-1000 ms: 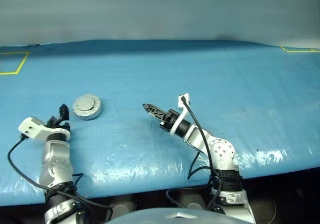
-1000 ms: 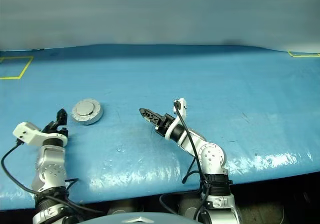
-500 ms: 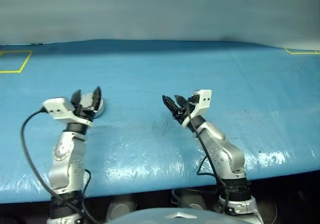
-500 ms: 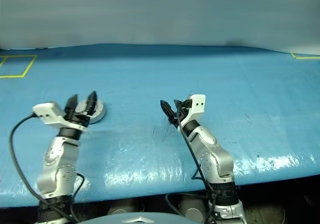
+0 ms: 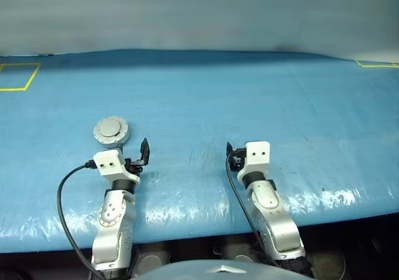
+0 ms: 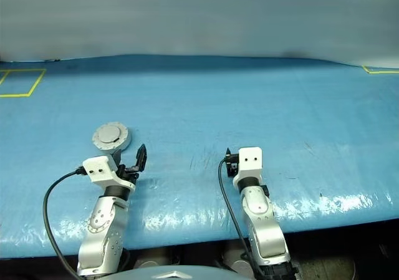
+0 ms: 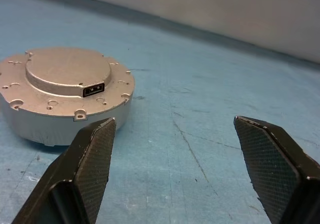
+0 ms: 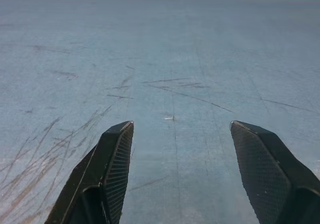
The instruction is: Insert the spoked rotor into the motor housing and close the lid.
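Lid [image 7: 68, 73] shut; motor housing [image 7: 60, 121] interior hidden.

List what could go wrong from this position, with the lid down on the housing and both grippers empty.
1. The motor housing lies with its lid shut, just ahead of the open left gripper; a forward move could shove it across the blue table.
2. The housing sits off to one side of the left gripper's fingers, so closing now would likely grip only air.
3. The right gripper is open over scratched bare table, far from the housing.

A robot test bench: scratched blue table cover [image 5: 262, 99] with yellow tape markings [image 5: 17, 77] before a plain wall [image 5: 199, 12].
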`<state>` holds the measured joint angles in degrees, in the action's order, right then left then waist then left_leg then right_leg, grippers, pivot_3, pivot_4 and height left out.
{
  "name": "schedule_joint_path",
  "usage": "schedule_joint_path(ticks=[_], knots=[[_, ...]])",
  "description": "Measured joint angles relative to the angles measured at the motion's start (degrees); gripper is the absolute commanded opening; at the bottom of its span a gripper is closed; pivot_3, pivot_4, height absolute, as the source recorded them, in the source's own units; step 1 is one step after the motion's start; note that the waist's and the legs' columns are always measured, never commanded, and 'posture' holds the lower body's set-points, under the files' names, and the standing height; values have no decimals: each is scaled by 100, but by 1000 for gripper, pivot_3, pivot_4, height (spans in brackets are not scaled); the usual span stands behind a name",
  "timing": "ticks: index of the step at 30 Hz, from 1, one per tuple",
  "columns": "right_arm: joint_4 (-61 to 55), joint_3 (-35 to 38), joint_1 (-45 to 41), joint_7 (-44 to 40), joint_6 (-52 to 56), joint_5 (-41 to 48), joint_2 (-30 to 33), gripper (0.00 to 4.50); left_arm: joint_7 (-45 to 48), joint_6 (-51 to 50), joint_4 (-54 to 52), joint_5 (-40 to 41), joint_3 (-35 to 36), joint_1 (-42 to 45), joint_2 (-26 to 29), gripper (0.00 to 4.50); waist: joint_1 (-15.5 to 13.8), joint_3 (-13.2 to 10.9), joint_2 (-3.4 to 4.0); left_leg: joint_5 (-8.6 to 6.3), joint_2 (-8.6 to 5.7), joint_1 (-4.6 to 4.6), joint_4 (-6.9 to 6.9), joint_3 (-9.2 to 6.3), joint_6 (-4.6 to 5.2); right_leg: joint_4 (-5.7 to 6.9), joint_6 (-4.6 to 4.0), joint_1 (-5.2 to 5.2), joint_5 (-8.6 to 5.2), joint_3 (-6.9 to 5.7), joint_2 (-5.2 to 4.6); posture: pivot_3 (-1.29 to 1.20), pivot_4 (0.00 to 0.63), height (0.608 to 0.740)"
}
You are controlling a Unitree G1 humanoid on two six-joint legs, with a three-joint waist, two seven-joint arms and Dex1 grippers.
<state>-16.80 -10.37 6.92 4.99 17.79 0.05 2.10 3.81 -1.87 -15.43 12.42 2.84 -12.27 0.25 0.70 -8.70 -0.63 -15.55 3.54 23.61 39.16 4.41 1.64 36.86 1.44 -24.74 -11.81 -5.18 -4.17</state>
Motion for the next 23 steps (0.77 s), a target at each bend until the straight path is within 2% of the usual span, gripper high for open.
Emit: schedule_joint_path(ticks=[6,14,23], knots=[[-14,30,-182,-35,-14,-180,16,3224,64,9,16,408,303,-70,-140,4026,-6,0,-1,-1,-3,4,0,-5,2,0,0,-1,0,-1,-1,0,150,740],[-10,115,-294,-22,26,-391,-18,3224,124,48,49,373,495,-49,6,4026,-8,0,-2,-2,-5,5,1,-3,4,-2,1,0,1,-2,1,0,150,740],[105,123,-339,35,-37,-480,-372,3224,105,258,127,107,497,-40,-65,4026,-5,1,-2,-3,-5,5,1,-2,4,-2,2,0,2,0,2,0,150,740]])
